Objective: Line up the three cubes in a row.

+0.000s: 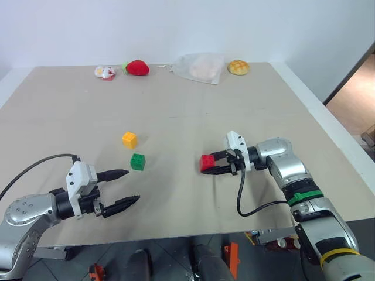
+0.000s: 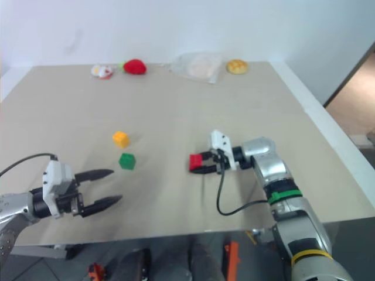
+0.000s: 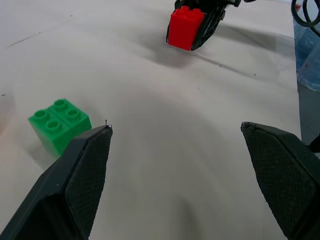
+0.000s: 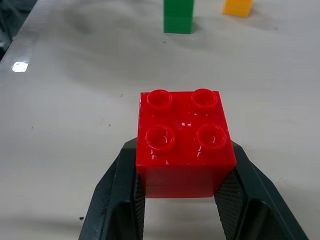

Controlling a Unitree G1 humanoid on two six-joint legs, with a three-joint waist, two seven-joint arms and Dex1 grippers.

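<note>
left end effector (image 1: 120, 188): nearest of all, at the bench's front-left edge, fingers spread wide apart with nothing between them, tips pointing toward the green cube, not touching it
right end effector (image 1: 218, 164): well to the right of the green cube, pointing left, fingers clamped on the red cube's two sides
red cube (image 1: 207, 163): in the right end effector's grip, studs up, roughly level with the green cube in depth; whether it touches the bench I can't tell
green cube (image 1: 137, 161): landmark; sits on the bench left of centre, studs up, free of both end effectors
yellow cube (image 1: 129, 139): just behind the green cube and slightly left, near but not touching, studs up
bench (image 1: 176, 111): tan top, white border along the right side
plush strawberry (image 1: 137, 67): far behind the green cube, at the back edge
small red-and-white item (image 1: 105, 72): just left of the strawberry, too small to identify
clear plastic bag (image 1: 199, 67): back edge, far behind and right of the green cube
tan bun (image 1: 238, 67): just right of the bag
</note>
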